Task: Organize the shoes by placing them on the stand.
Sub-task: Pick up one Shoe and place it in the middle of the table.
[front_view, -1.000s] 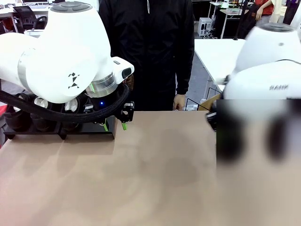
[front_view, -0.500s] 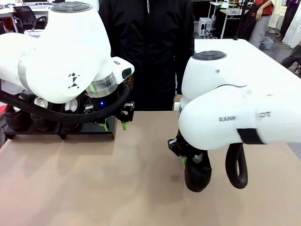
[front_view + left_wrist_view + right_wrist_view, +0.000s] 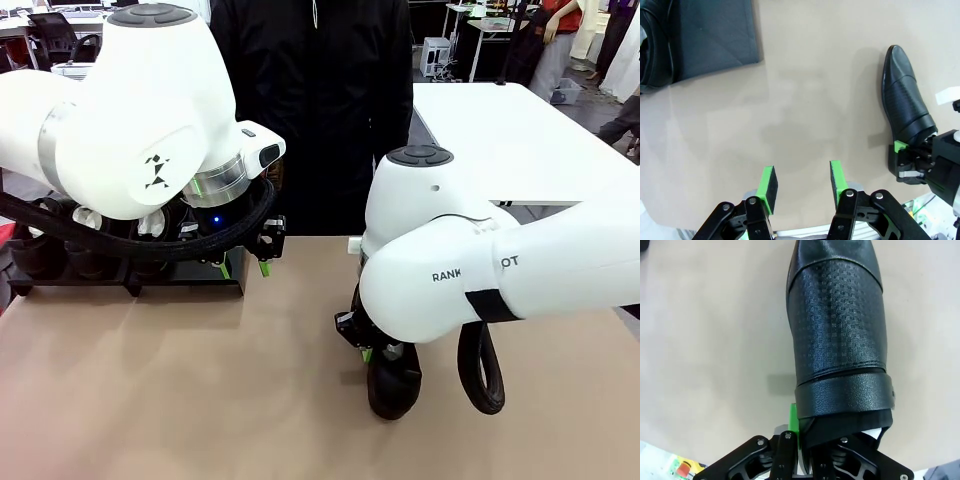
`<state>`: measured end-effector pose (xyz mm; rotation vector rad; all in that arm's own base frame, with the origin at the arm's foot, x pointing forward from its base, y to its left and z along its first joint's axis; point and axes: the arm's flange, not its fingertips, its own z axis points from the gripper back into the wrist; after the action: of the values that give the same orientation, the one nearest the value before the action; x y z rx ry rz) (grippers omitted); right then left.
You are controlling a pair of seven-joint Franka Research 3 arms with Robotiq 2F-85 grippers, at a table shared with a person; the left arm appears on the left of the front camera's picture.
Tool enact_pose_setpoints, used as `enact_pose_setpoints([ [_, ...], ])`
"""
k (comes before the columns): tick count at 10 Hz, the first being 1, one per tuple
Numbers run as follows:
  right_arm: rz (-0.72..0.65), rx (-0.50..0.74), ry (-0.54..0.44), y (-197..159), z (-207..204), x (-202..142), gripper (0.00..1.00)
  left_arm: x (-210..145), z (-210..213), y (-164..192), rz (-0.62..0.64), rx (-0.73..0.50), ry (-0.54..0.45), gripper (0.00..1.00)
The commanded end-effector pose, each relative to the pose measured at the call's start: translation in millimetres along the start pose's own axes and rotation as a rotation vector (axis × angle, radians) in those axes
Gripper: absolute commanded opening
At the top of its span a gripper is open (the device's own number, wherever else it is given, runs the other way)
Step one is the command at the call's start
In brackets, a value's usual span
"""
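One shoe in transit: right pincer (image 3: pixel 805 437) is clamped on the heel collar of a glossy black slip-on shoe (image 3: pixel 394 382), toe hanging toward the tan worktop (image 3: pixel 200 400).
Change: half a second ago the right arm was farther right; it has carried the shoe left, toward mid-worktop.
Left pincer (image 3: pixel 801 182): jaws part-open, empty, hovering above bare worktop.
Stand (image 3: pixel 185 272): far left, shoes (image 3: pixel 45 248) already lined on it; a bare patch shows in the left wrist view.
Meaning: probably the last shoe, being set down on the worktop.
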<state>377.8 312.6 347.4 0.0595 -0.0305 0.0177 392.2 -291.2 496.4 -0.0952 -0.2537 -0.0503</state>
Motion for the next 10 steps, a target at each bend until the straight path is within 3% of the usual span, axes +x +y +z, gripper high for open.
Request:
enact_pose_setpoints([
  [1,0.005,0.062,0.017,-5.5,-4.3,0.8,0.12,-0.3,1.0,3.1,-0.004,0.007,-0.005,0.57],
  [5,-0.003,0.112,-0.031,-17.0,18.9,-5.5,0.86,-0.3,1.0,3.1,-0.004,0.007,-0.005,0.57],
  [6,0.0,0.133,-0.021,-21.3,27.1,-10.0,1.0,-0.3,1.0,3.1,-0.004,0.007,-0.005,0.57],
  [8,0.023,0.137,0.027,-27.7,37.5,-14.1,1.0,-0.3,1.0,3.1,-0.004,0.007,-0.005,0.57],
  [10,-0.001,0.11,-0.012,-17.5,33.9,-5.5,1.0,-0.3,1.0,3.1,-0.004,0.007,-0.005,0.57],
])
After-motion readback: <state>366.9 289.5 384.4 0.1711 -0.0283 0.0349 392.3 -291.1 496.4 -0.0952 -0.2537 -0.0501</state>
